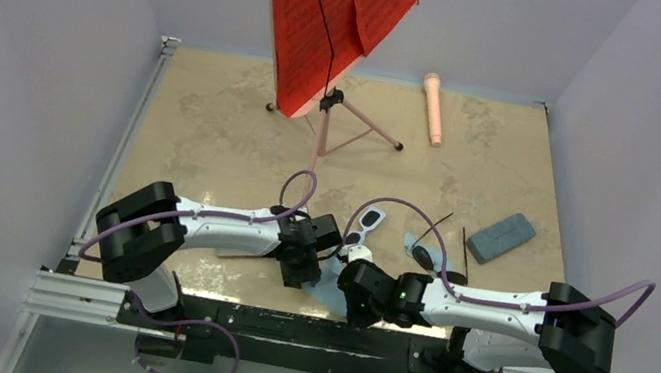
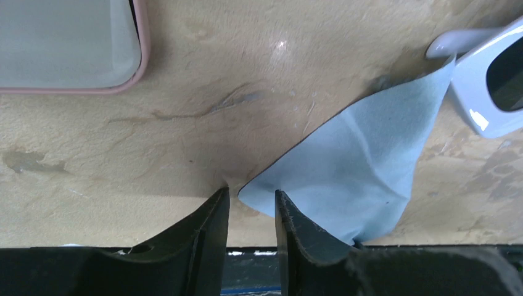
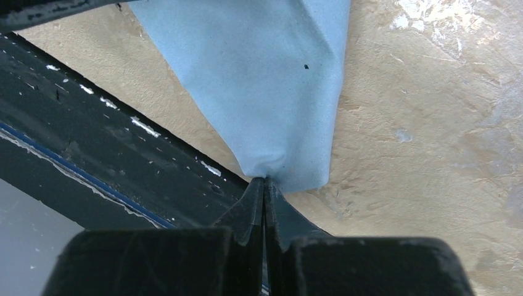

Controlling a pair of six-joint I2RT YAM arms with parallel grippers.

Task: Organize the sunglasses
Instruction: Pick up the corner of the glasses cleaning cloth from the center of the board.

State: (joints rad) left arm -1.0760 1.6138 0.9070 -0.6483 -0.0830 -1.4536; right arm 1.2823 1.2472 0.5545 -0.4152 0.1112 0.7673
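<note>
Right tool (image 3: pixel 264 185): pressed together, pinching one corner of the blue cloth (image 3: pixel 259 74), probably to keep it taut. Left tool (image 2: pixel 251 203): partly spread, straddling another corner, not yet gripping.

From the left tool, the white sunglasses (image 2: pixel 493 80) lie at 2 o'clock, touching the cloth edge. The pink case (image 2: pixel 61 49) sits at 11 o'clock, well apart.

The black sunglasses (image 1: pixel 424 254) rest on the counter (image 1: pixel 215 127), at 2 o'clock from the right tool.

The chunky white-framed pair (image 1: pixel 368 220) with dark lenses lay on the table (image 1: pixel 215 127), and near its right lay the black pair (image 1: pixel 423 255), long thin arms splayed outward.
</note>
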